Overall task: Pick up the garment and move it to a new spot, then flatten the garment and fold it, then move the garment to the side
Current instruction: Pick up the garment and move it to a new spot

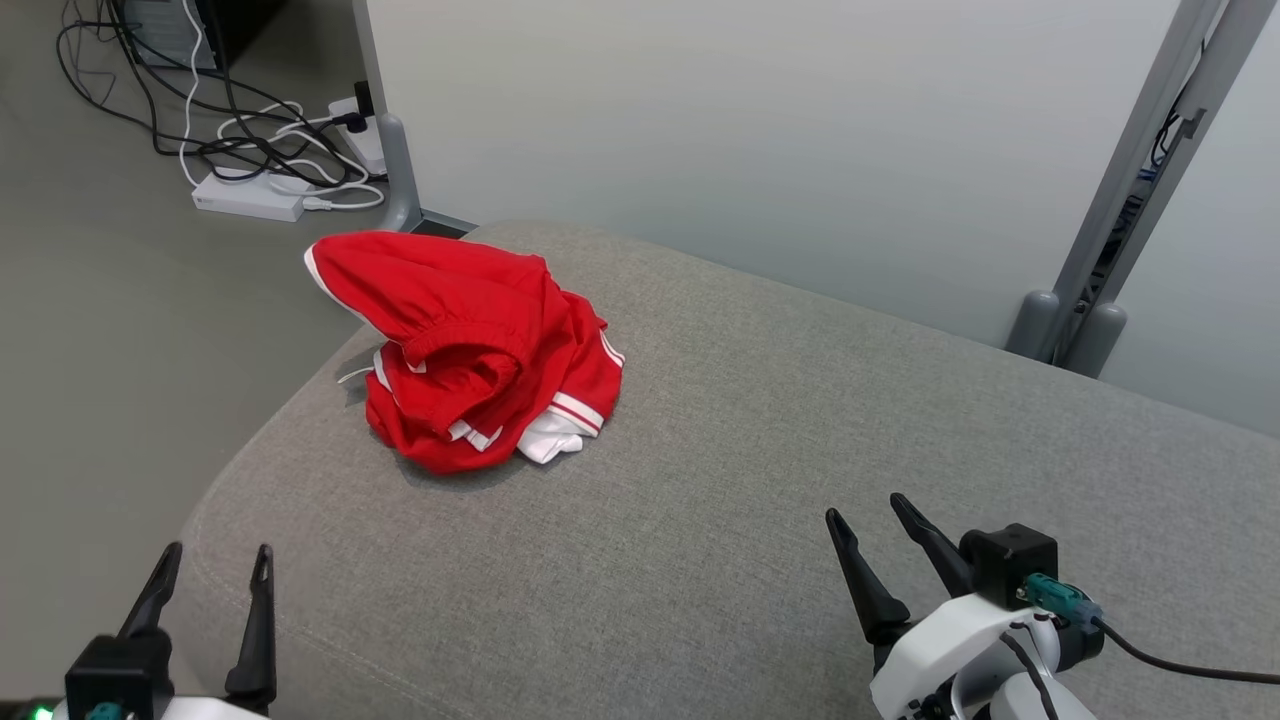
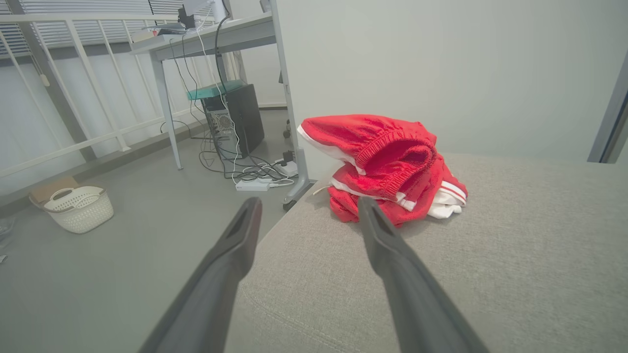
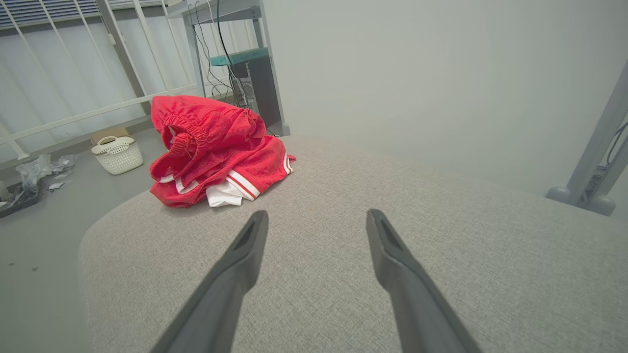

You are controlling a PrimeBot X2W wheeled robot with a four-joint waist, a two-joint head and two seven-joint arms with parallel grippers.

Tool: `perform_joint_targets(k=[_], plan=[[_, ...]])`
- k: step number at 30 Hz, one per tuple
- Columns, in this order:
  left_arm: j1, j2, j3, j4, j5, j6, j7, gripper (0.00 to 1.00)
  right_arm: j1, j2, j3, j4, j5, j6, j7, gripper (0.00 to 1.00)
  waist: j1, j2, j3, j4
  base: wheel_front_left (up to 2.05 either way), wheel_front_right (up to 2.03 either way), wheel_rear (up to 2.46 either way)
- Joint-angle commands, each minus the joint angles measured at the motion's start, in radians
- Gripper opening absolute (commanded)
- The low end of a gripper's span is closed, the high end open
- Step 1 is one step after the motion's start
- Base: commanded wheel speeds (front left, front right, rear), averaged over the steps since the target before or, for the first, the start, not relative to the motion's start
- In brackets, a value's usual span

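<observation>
The cushion [image 1: 800, 450] is stretching out beneath both grippers. The garment [image 1: 480, 350] is sitting crumpled on it, ahead and right of the left gripper [image 1: 218, 550] and ahead and left of the right gripper [image 1: 865, 507], touching neither. Both are gaping wide, holding nothing. The garment is probably light, soft and limp, and its thick waistband [image 2: 395, 144] is offering the surest pinch. The wrist views are adding a basket [image 2: 78, 208] on the floor, left of the fingers.

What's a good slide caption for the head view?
Crumpled red garment on grey cushion; left tool and right tool open.
</observation>
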Motion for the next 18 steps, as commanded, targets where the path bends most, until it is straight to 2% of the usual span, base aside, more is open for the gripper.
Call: perform_joint_targets(k=[1, 6, 18], plan=[[-0.031, 0.014, -0.009, 0.000, -0.002, -0.011, 0.005, 1.00, -0.001, -0.007, 0.003, 0.003, 0.008, 0.001, -0.009, 1.00, 0.0000, -0.0001, -0.004, -0.004, 0.00, 0.00, 0.00], [-0.102, 0.039, -0.025, 0.003, -0.001, -0.036, 0.019, 1.00, 0.005, -0.007, 0.010, 0.009, 0.014, 0.001, -0.012, 1.00, 0.0000, -0.0001, -0.007, -0.028, 0.00, 0.00, 0.00], [-0.290, 0.104, -0.049, 0.081, -0.010, -0.095, 0.041, 1.00, -0.025, -0.007, 0.033, 0.008, -0.010, 0.001, 0.004, 1.00, 0.0000, -0.0001, 0.019, -0.132, 0.00, 0.00, 0.00]])
